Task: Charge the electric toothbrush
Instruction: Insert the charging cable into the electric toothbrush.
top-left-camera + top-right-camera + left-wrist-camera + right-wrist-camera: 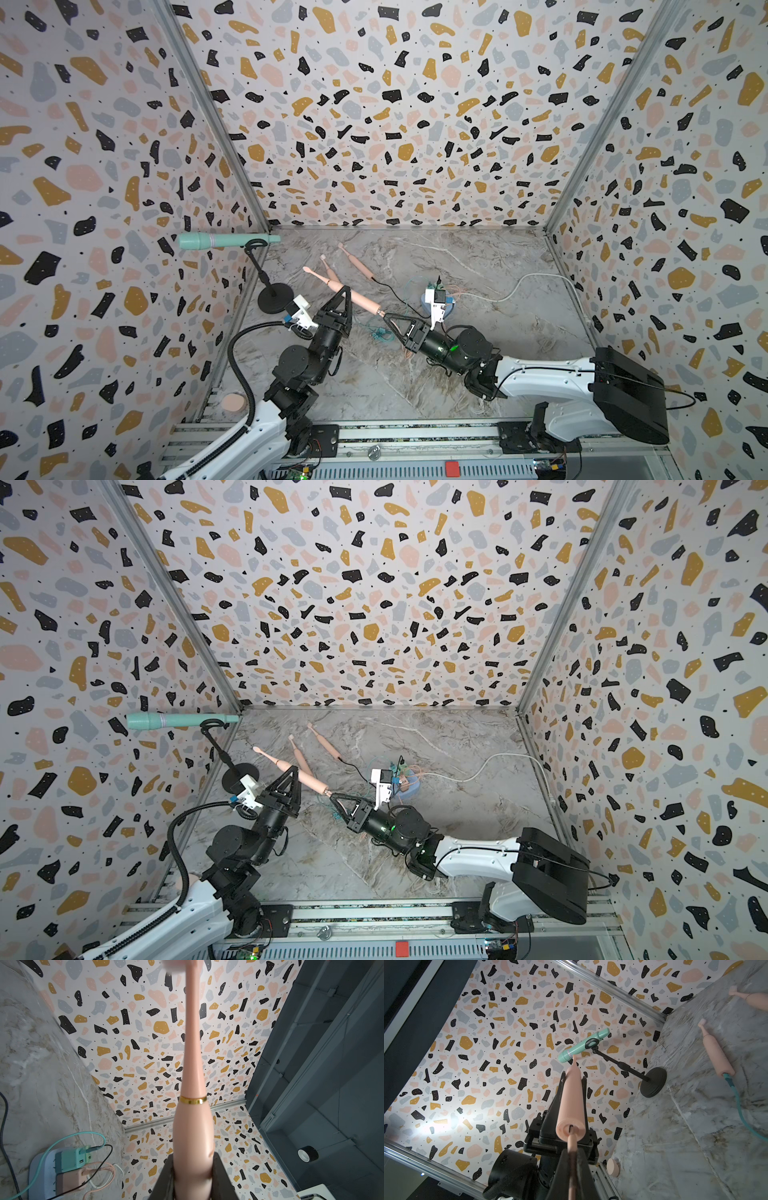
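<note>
At the near edge, a left arm [249, 432] and a right arm [540, 374] are mounted on a rail [415, 432] and reach inward over a marbled surface [478, 257] enclosed by terrazzo-patterned walls [415, 124]. A pink toothbrush [362, 301] is held off the surface between them, tilted, with its brush head toward the far left and its base toward the right arm. Its handle is pinched by the left end effector [344, 291], whose fingers [221, 1178] are seen pressed against both sides of the body in the left wrist view. The right end effector [387, 317] is pressed together on a pink plug [572, 1142], and the plug's metal tip is met with the socket in the toothbrush's base; how deep it sits cannot be told. Two more are laid on the surface beyond: a far toothbrush [358, 261] is joined to a black cable [382, 283], a nearer toothbrush [716, 1057] to a teal cable [736, 1102]. A pale blue hub [39, 1167] carrying a teal charger [68, 1159] and a pink charger [68, 1183] is set near the middle of the surface, and a white cable [540, 274] is run from there toward the right wall. A teal microphone [224, 241] is clipped on a black stand [273, 300] by the left wall.
</note>
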`<action>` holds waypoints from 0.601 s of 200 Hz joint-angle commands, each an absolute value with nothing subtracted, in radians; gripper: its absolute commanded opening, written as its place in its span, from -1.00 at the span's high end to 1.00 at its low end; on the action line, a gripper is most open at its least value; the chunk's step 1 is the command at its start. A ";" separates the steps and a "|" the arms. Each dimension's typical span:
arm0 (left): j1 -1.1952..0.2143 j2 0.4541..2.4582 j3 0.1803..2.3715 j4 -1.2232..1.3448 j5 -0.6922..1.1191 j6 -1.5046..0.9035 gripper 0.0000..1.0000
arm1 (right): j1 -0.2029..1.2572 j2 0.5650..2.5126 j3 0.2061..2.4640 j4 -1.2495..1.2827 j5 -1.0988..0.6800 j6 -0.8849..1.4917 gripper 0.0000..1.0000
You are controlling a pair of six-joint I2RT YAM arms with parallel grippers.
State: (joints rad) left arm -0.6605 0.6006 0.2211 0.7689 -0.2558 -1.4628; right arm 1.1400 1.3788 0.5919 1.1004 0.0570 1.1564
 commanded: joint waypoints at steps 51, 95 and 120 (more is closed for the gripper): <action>-0.735 0.577 0.237 0.798 -0.076 -1.391 1.00 | 1.104 1.358 0.618 1.121 0.022 1.149 1.00; -0.743 0.573 0.209 0.818 -0.089 -1.394 1.00 | 1.103 1.353 0.611 1.157 -0.018 1.156 1.00; -0.745 0.563 0.202 0.813 -0.102 -1.393 1.00 | 1.102 1.345 0.593 1.151 0.006 1.176 1.00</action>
